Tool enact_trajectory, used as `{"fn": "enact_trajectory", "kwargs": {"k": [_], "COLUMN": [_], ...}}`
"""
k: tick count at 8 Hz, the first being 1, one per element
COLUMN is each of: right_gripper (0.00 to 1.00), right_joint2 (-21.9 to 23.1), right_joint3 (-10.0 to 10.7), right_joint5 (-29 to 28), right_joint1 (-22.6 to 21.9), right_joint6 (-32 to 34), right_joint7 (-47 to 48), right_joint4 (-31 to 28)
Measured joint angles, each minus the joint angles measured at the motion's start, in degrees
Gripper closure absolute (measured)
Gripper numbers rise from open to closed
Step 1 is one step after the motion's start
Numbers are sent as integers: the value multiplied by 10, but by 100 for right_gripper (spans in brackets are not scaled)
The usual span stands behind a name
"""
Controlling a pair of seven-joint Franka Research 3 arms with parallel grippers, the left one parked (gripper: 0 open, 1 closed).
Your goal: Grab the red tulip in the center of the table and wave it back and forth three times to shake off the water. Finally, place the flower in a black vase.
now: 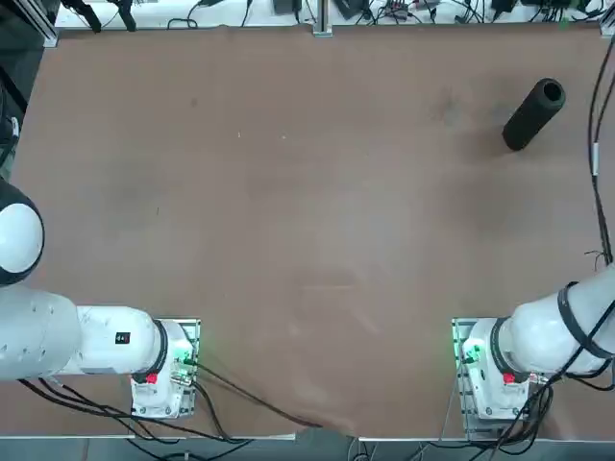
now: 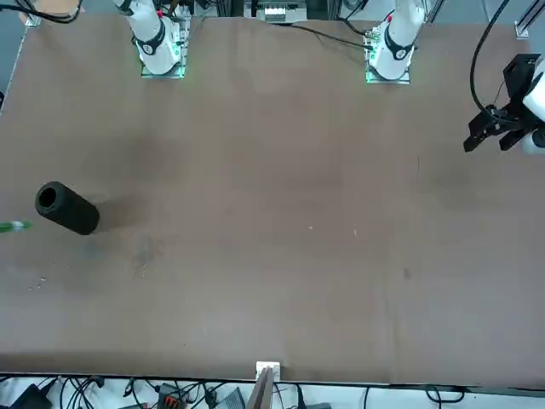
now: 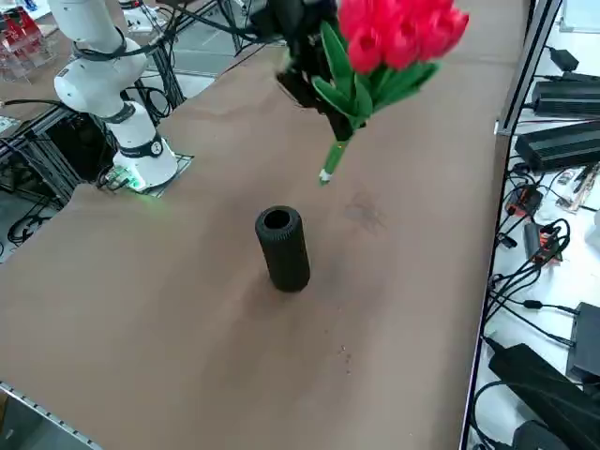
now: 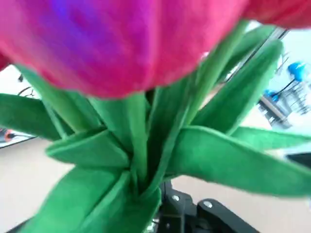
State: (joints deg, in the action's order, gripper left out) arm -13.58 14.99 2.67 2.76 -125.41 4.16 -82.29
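The red tulip (image 3: 398, 33) hangs in the air in the right side view, heads up and tilted, stem end (image 3: 325, 173) pointing down. My right gripper (image 3: 319, 98) is shut on its stem among the green leaves, above and slightly behind the black vase (image 3: 283, 248). The vase stands upright on the table (image 1: 288, 211) at the far right (image 1: 534, 113). In the front view the vase (image 2: 66, 208) is at the left, with a green stem tip (image 2: 13, 226) at the picture's edge. The wrist view is filled by the tulip (image 4: 121, 43) and its leaves (image 4: 146, 160), which hide the fingers.
Cables, power bricks and boxes (image 3: 553, 141) lie on a white surface beyond the table's right edge. The right arm's base (image 1: 490, 370) is at the near edge.
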Motion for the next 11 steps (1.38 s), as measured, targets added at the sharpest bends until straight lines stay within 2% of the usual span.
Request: {"fn": "enact_trajectory", "kwargs": {"k": [1,3,4,5,7,8,10,11], "right_gripper": [85,85,85,85,85,85,85,85], "right_joint2": [1,11,18,22,22,21,22,26], "right_joint3": [8,9,0,-20,-64,-74,-78,-77], "right_joint5": [0,-1,-1,-3,3,22,51,56], "right_joint1": [7,17,14,3,-68,-124,-211,-223], "right_joint6": [-1,-1,3,13,23,23,35,62], "right_joint7": [-26,-51,-53,-51,28,104,237,264], "right_joint4": [15,28,28,29,28,28,29,30]}}
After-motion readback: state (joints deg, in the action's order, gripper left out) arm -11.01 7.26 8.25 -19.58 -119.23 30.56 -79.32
